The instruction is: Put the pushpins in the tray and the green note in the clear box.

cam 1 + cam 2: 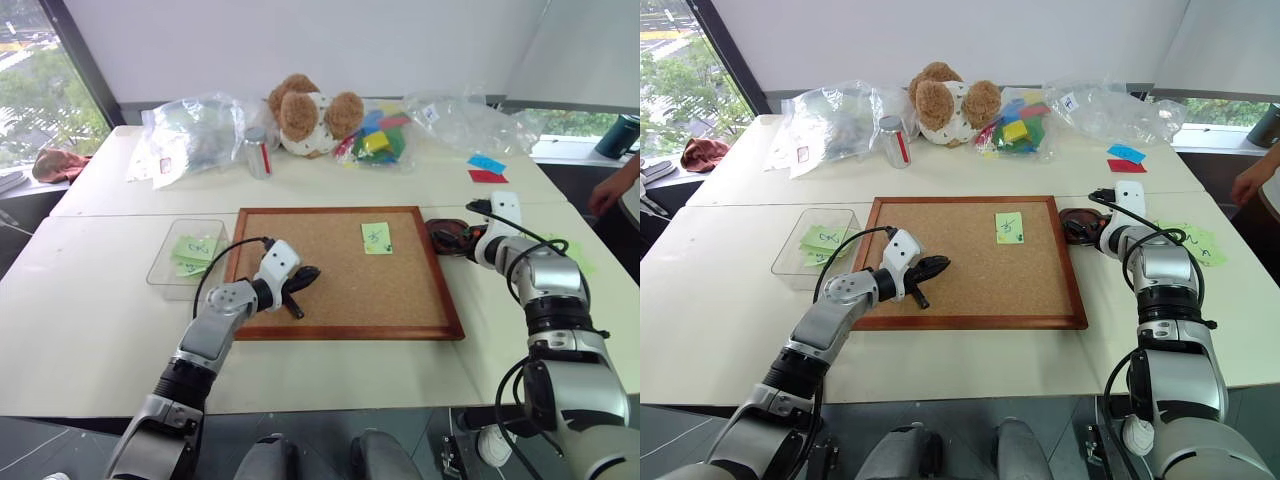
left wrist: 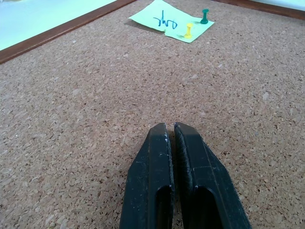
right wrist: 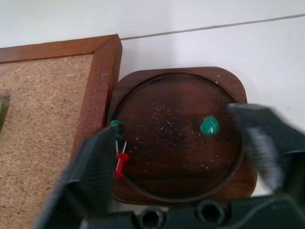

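A: Pushpins first, working from the table's left edge. What is there?

B: The clear box (image 1: 160, 268) sits near the left edge, just beside the corkboard's (image 1: 345, 300) left frame, with pale-green notes already in it. Next comes the left gripper (image 1: 303, 278), low over the board's left half, its two black fingers pressed together on nothing.

A: And the green note?

B: The green note (image 1: 376, 237) lies on the cork toward the board's far right part, pinned by a yellow pushpin (image 2: 188, 31) and a green pushpin (image 2: 204, 16).

A: Then the tray?

B: The tray (image 3: 238, 88), a dark wooden dish, touches the board's right frame. A red pin (image 3: 119, 162) and two green pins (image 3: 209, 126) lie inside it. The right gripper (image 3: 183, 152) hovers right above it, jaws spread wide and empty.

A: What might go wrong?

B: I'd say the note cannot be freed until both remaining pins are out; tugging it early would likely tear the paper. The pins are tiny, so a slightly off pinch could flick one across the cork or off the table. Also, the open fingers hang close above the dish, and a careless lift might nudge it or scatter what it holds.
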Controlling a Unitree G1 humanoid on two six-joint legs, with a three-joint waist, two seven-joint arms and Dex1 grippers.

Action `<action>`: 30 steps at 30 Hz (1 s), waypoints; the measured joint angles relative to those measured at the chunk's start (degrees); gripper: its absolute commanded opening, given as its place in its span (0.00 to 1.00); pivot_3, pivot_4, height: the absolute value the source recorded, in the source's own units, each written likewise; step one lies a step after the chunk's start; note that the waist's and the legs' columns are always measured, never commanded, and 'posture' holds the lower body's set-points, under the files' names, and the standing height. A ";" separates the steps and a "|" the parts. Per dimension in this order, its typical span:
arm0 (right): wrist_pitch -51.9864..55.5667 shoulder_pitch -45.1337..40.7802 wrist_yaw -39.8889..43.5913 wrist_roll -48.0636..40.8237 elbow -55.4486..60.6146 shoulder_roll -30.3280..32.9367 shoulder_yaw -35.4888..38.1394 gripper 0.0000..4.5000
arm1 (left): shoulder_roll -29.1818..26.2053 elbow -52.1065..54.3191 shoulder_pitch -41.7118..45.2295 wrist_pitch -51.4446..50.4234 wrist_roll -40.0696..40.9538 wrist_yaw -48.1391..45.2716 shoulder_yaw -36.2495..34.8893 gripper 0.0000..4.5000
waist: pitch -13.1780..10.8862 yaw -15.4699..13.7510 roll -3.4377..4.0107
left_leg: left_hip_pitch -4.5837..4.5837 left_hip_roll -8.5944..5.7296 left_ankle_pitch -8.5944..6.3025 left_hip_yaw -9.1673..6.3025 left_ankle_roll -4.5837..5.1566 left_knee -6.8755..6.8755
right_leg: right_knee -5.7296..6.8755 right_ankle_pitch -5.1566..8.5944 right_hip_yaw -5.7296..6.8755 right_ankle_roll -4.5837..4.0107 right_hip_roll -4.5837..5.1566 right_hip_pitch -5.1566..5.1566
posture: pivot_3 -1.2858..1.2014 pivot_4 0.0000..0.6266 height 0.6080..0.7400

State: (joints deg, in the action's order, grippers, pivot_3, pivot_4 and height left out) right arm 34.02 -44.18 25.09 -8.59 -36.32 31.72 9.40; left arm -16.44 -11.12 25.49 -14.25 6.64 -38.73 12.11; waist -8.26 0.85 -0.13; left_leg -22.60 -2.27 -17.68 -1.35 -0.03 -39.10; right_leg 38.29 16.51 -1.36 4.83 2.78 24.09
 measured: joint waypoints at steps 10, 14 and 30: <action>4.36 0.09 0.75 -3.13 6.47 0.06 1.19 0.99 | -0.28 0.12 0.03 0.02 0.00 -0.02 0.01 0.05 | 0.00 0.01 0.00 | 0.00 0.01 -0.01 0.00 0.01 0.01 | -0.01 0.00 -0.01 0.00 0.00 0.00 | 0.52 0.24 1.00; 8.76 2.02 5.22 -6.01 17.33 0.43 -0.11 0.99 | -0.34 0.04 0.08 0.06 0.00 -0.24 0.03 0.05 | 0.00 -0.02 0.00 | 0.00 0.02 -0.06 -0.01 0.09 0.03 | -0.03 0.00 0.00 0.00 0.00 0.00 | 0.52 0.24 1.00; 11.16 8.02 8.13 -5.95 29.92 -3.83 -11.57 0.63 | -0.25 -0.30 0.31 0.11 0.00 -0.49 0.04 0.05 | 0.00 -0.12 0.00 | 0.03 0.02 -0.07 -0.02 0.10 0.02 | -0.08 0.00 0.01 0.00 0.01 -0.04 | 0.52 0.24 1.00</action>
State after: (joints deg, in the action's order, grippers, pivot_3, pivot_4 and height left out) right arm 45.18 -36.16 33.21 -14.54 -6.40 27.89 -2.17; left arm -16.69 -11.42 25.80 -14.14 6.65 -39.22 12.15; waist -8.25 0.73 -0.14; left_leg -22.57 -2.25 -17.75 -1.37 0.07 -39.09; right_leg 38.21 16.51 -1.35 4.83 2.78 24.04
